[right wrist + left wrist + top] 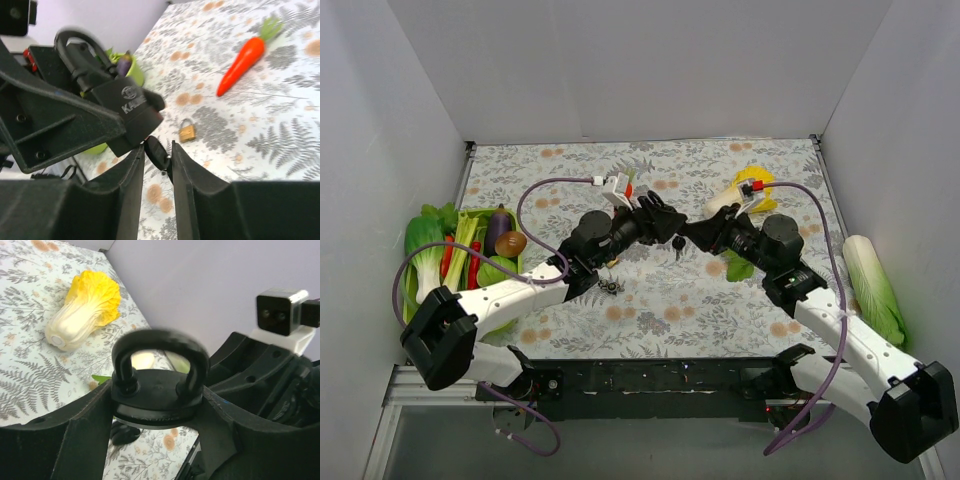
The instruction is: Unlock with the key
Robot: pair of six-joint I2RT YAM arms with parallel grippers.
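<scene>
- White walls (640,70) hem your floral counter (650,320) on three sides. The near middle is open, with a vegetable basket (485,250) at the left edge and a napa cabbage (873,285) at the right.
- Your left claw (663,222) pinches the black padlock (125,112) above mid-counter.
- Your right claw (692,234) is pressed onto a black-headed key (157,152) at the padlock's lower end. You cannot tell whether it is inserted.
- The padlock face reads "KA"; the rest is blurred.

Padlock (127,112): black body looked smooth, faintly glossy — shackle too.
Key (157,152): dark head looked like plastic.
Small padlock (187,131): looked brassy metal.
Table (280,125): matt printed cloth covered it.
</scene>
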